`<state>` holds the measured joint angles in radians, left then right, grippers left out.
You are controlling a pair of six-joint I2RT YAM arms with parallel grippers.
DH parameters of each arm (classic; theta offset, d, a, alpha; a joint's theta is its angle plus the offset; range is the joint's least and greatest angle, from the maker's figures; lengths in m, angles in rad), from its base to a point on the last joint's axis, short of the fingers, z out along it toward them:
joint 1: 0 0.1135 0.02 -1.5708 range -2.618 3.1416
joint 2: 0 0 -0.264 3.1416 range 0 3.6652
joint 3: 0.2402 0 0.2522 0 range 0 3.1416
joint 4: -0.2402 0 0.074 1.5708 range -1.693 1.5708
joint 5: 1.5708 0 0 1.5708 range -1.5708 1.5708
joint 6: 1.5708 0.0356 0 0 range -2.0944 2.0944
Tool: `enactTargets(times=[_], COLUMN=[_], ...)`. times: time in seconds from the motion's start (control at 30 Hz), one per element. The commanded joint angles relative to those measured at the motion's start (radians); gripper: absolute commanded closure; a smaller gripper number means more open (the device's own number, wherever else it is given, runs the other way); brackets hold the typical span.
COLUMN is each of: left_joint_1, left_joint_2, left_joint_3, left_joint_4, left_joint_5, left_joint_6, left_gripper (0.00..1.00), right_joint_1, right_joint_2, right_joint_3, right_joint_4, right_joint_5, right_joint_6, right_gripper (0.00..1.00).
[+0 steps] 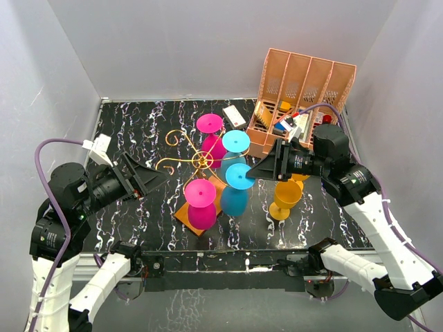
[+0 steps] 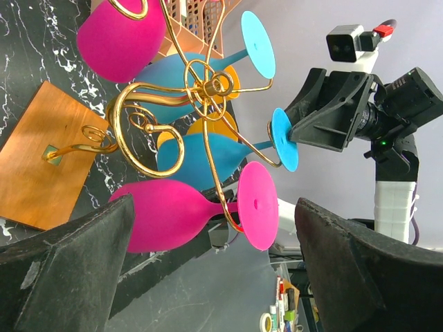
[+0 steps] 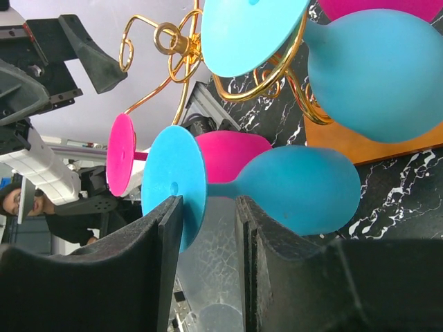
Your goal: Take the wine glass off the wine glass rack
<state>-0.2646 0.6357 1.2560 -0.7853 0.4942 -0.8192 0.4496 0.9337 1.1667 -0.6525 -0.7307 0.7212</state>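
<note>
— Where is the wine glass rack (image 1: 201, 160)?
— In the middle of the black marbled surface (image 1: 138, 124), gold arms over an orange base. Four glasses hang on it bowl down: a near pink glass (image 1: 201, 211), a far pink glass (image 1: 211, 135), a far blue glass (image 1: 235, 142) and the blue wine glass (image 1: 235, 199).
— Which is the right claw (image 1: 253, 171) at?
— The blue wine glass, hanging on the near right arm. The claw reaches in from the right at foot height.
— Has it hold?
— Its jaws stand partway open. In the wrist view the foot's rim shows at one finger (image 3: 166, 235), the stem lies across the gap, and I see no clamp.
— The left claw (image 1: 154, 177)?
— Left of the rack, pointed at it, spread wide, holding nothing.
— Anything else?
— A yellow glass (image 1: 285, 197) stands upright just right of the rack. A pink slotted organiser (image 1: 304, 83) sits far right.
</note>
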Motion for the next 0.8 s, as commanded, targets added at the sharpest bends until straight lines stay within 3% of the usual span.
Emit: enactTargets(times=[0.0, 0.33, 0.77], left_joint_1=[0.003, 0.004, 0.004], left_joint_2=[-0.005, -0.008, -0.015], left_joint_3=[0.000, 0.008, 0.041], left_joint_4=[0.007, -0.001, -0.021], left_joint_5=[0.000, -0.002, -0.007], left_joint_6=[0.008, 0.008, 0.009], left_gripper=[0.03, 0.03, 0.03], right_joint_1=[-0.002, -0.003, -0.003], right_joint_2=[-0.018, -0.021, -0.043], right_joint_3=[0.011, 0.002, -0.010], right_joint_4=[0.070, 0.114, 0.106], right_joint_5=[-0.019, -0.048, -0.013], right_joint_6=[0.020, 0.058, 0.088], right_gripper=[0.60, 0.59, 0.70])
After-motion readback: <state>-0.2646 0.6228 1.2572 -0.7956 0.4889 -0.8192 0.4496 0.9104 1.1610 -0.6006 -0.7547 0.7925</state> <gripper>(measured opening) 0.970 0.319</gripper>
